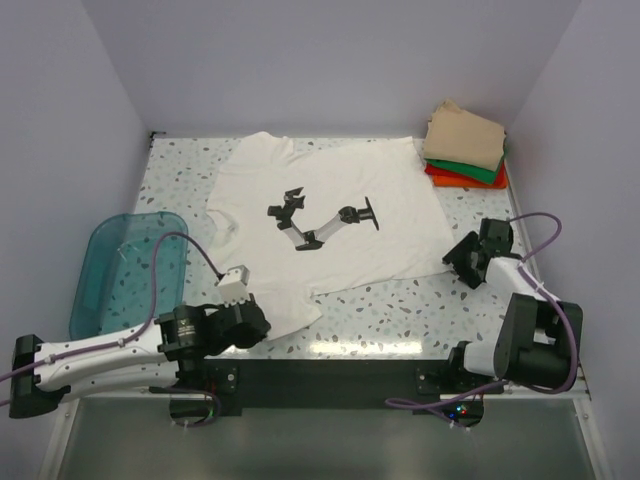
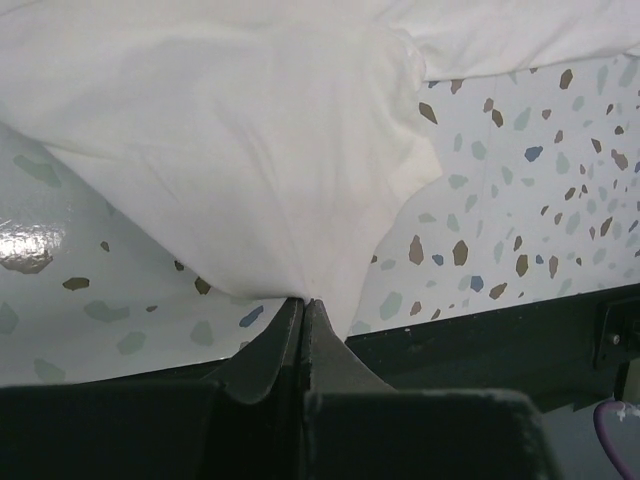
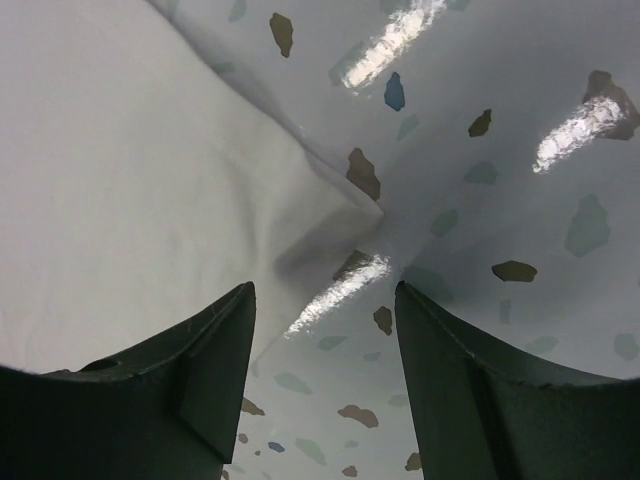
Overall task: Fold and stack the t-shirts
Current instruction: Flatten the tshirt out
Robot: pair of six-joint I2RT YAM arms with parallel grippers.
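Big white shirt (image 1: 330, 215) lies spread flat in middle of table (image 1: 400, 320). Left gripper (image 2: 303, 308) pressed together, pinching shirt's near left corner. Right gripper (image 3: 322, 295) spread wide, shirt's near right corner between its fingers. Tan, green, red folded shirts (image 1: 465, 150) stacked at far right corner.

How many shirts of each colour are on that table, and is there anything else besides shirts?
white t-shirt: 1
tan t-shirt: 1
green t-shirt: 1
orange-red t-shirt: 1
teal bin: 1
Total: 5 things, 4 of them shirts.
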